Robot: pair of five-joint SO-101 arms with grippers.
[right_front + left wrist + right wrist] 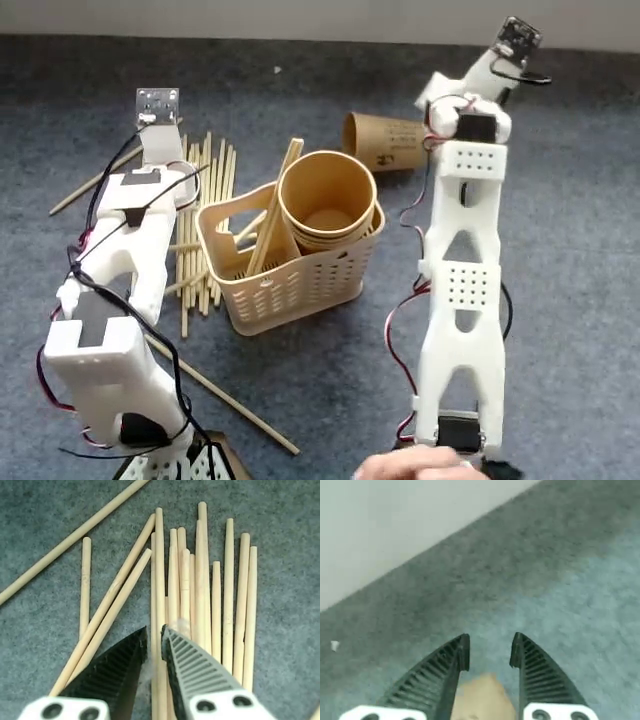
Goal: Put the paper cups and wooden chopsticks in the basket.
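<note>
Left tool: nearly pressed together, pinching one of the loose chopsticks on the table beside the basket.
Right tool: spread, above and beyond the tipped cup near the basket.
Risk: the pile is packed, so neighbours may drag along or the stick may pivot. The cup may roll or crush.
Cups: one tipped, plus a nested stack in the basket, roughly three rims.
Chopsticks: a dozen or so loose, a few in the basket.
Basket: one.
</note>
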